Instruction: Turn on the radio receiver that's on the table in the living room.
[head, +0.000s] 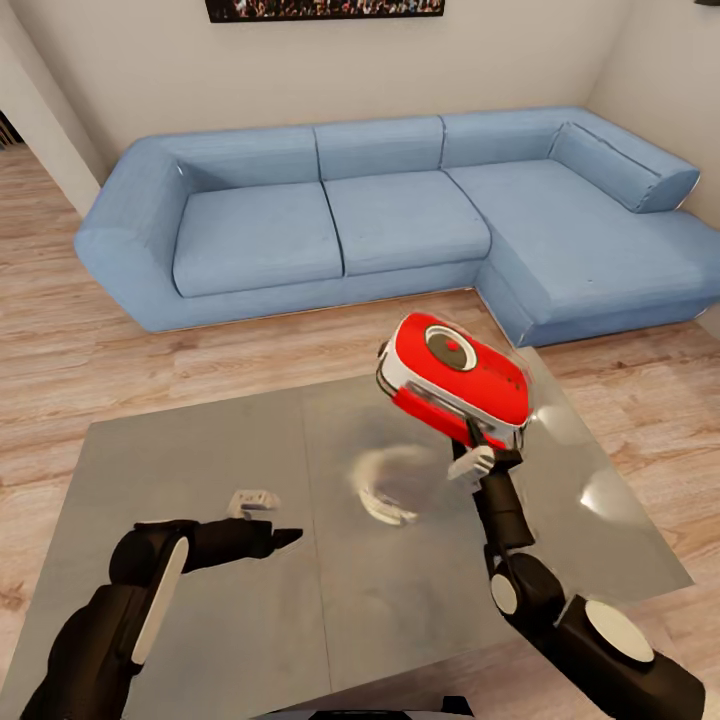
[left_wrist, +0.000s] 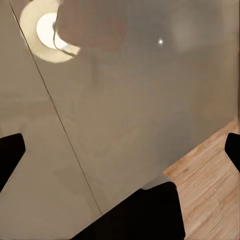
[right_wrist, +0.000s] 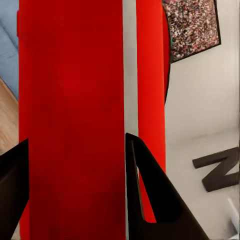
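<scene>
Keep the right gripper (head: 478, 447) clamped firmly on the radio receiver (head: 455, 378), raised and tilted above the table's (head: 200, 470) far right, and bring the open, empty left gripper (head: 268, 520) to its dial.

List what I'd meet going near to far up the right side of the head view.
Right arm → right gripper → radio receiver held above the table → strip of wood floor → blue sofa → beige wall.

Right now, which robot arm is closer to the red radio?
Right. Its fingers hold the radio up above the table. The left gripper hovers low, off to the side.
</scene>
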